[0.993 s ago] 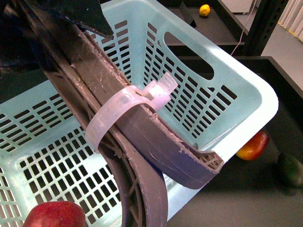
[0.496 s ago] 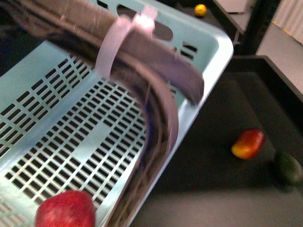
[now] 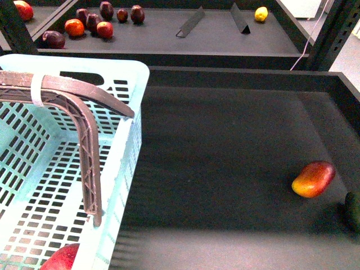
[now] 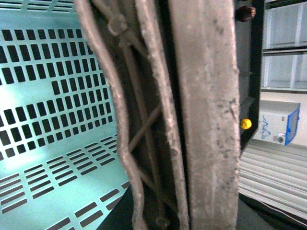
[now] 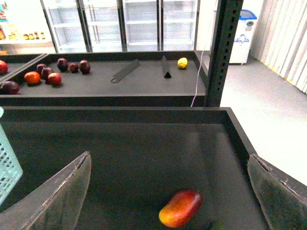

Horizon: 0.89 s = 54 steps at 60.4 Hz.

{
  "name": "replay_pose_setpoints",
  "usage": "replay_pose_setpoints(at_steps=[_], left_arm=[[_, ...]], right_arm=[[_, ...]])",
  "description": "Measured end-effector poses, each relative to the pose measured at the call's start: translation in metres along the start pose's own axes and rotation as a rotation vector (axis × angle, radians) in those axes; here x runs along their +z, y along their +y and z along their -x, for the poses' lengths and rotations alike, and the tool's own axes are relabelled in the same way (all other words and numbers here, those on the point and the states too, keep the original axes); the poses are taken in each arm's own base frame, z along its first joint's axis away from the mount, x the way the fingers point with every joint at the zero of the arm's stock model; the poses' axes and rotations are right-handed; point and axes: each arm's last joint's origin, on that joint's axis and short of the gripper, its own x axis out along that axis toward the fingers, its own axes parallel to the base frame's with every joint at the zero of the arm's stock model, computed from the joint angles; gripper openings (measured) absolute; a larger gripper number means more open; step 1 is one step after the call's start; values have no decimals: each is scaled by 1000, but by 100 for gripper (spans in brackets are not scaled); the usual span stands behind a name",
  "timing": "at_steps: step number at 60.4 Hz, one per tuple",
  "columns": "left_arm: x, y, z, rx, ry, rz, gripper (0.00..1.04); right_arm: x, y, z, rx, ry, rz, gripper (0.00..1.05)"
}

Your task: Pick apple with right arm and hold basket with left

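Observation:
The pale aqua basket (image 3: 126, 163) stands at the left of the front view. The deep red apple (image 3: 59, 260) lies on its slotted floor at the near corner, partly cut off by the picture's edge. My left gripper (image 3: 115, 166) is shut on the basket's right wall, one brown ribbed finger over the rim and one inside; a white zip tie (image 3: 36, 90) rings it. Those fingers (image 4: 206, 120) fill the left wrist view, with the basket (image 4: 48, 96) beside them. My right gripper (image 5: 169, 156) is open and empty above the dark table, out of the front view, far from the apple.
A red-and-yellow mango (image 3: 313, 179) (image 5: 180, 208) and a dark green fruit (image 3: 353, 211) lie at the table's right. The table has a raised rim (image 3: 337, 84). A back shelf holds several fruits (image 3: 84, 23), two dividers (image 3: 190, 22) and a yellow fruit (image 3: 260, 13). A post (image 5: 223, 48) stands right.
In the front view the basket and my left gripper went from filling the picture to sitting lower and further left. The table and back shelf now show. The apple stays in the basket.

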Motion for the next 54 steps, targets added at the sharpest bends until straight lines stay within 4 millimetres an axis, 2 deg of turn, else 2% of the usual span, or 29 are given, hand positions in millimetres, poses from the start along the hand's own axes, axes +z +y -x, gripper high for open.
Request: replay_pose_setpoints(at_steps=[13, 31, 43, 54], left_arm=[[15, 11, -15, 20, -37, 42, 16], [26, 28, -36, 102, -49, 49, 16], [32, 36, -35, 156, -42, 32, 47], [37, 30, -19, 221, -35, 28, 82]], right_arm=[[0, 0, 0, 0, 0, 0, 96], [0, 0, 0, 0, 0, 0, 96], [0, 0, 0, 0, 0, 0, 96], [0, 0, 0, 0, 0, 0, 96]])
